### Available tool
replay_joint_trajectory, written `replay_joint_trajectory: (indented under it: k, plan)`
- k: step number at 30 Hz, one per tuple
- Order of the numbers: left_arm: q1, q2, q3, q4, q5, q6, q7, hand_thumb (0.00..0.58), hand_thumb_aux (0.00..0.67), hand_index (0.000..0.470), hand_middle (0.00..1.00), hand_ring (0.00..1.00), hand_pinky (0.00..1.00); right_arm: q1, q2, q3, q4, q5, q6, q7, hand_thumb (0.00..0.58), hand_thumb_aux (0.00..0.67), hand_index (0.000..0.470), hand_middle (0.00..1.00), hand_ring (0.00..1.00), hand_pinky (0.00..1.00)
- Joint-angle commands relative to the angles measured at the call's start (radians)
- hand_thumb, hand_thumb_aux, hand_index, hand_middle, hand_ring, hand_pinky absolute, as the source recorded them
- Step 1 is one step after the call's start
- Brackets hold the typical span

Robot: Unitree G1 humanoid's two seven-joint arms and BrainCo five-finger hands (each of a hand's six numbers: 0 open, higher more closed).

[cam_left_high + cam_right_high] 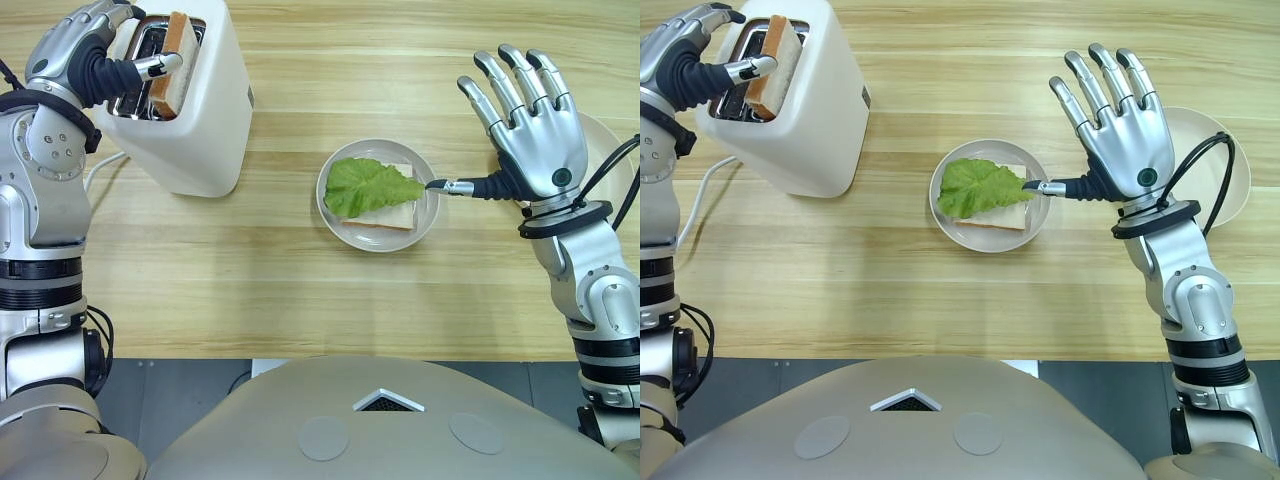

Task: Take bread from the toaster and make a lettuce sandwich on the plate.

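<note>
One bread slice (180, 50) (toaster (210, 120)) in left hand (85, 55)

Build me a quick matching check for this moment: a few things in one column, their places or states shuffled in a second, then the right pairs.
Things:
1. green lettuce leaf
2. brown-crusted bread slice
3. silver right hand

States:
A. spread open, holding nothing, beside the round white plate
B. standing in the white toaster, held by the left hand
C. lying on the pale bread slice on the plate

Pairs: 1-C; 2-B; 3-A.
</note>
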Motion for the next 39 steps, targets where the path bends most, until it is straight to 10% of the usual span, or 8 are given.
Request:
replay_joint_trajectory:
  k: [1, 21, 24, 26, 27, 28, 29, 39]
  plan:
    - [-0.030, 0.005, -0.028, 0.000, -0.007, 0.015, -0.031, 0.190, 0.121, 0.085, 0.00, 0.00, 0.00, 0.008, 0.009, -0.005, 0.035, -0.001, 0.013, -0.009, 0.000, 0.000, 0.000, 0.00, 0.00, 0.00]
    - [-0.043, 0.050, -0.098, 0.076, 0.012, 0.031, -0.082, 0.265, 0.176, 0.123, 0.00, 0.00, 0.00, 0.073, 0.021, -0.031, 0.006, -0.025, 0.071, -0.024, 0.000, 0.000, 0.000, 0.00, 0.00, 0.00]
    - [-0.045, 0.054, -0.105, 0.083, 0.013, 0.025, -0.076, 0.548, 0.512, 0.359, 0.00, 0.00, 0.00, 0.077, 0.020, -0.040, 0.004, -0.023, 0.075, -0.021, 0.000, 0.000, 0.000, 0.00, 0.00, 0.00]
    - [-0.049, 0.050, -0.112, 0.083, 0.015, 0.021, -0.068, 0.580, 0.670, 0.470, 0.00, 0.00, 0.00, 0.076, 0.019, -0.044, 0.007, -0.024, 0.078, -0.021, 0.000, 0.000, 0.000, 0.00, 0.00, 0.00]
    - [-0.056, 0.046, -0.116, 0.084, 0.018, 0.013, -0.057, 0.580, 0.670, 0.470, 0.10, 0.10, 0.10, 0.076, 0.020, -0.044, 0.012, -0.027, 0.081, -0.021, 0.000, 0.000, 0.000, 0.00, 0.00, 0.00]
    - [-0.062, 0.045, -0.118, 0.084, 0.020, 0.005, -0.048, 0.580, 0.670, 0.470, 0.89, 0.89, 0.89, 0.076, 0.020, -0.044, 0.020, -0.032, 0.083, -0.025, 0.000, 0.000, 0.000, 0.00, 0.00, 0.00]
    - [-0.071, 0.043, -0.115, 0.079, 0.020, -0.006, -0.030, 0.580, 0.670, 0.470, 1.00, 1.00, 1.00, 0.077, 0.021, -0.045, 0.027, -0.030, 0.083, -0.029, 0.000, 0.000, 0.000, 0.00, 0.00, 0.00]
    - [-0.174, -0.024, 0.072, 0.034, -0.293, -0.107, 0.003, 0.580, 0.670, 0.470, 1.00, 1.00, 1.00, 0.084, 0.025, -0.062, 0.159, -0.003, 0.102, -0.088, 0.000, 0.000, 0.000, 0.00, 0.00, 0.00]
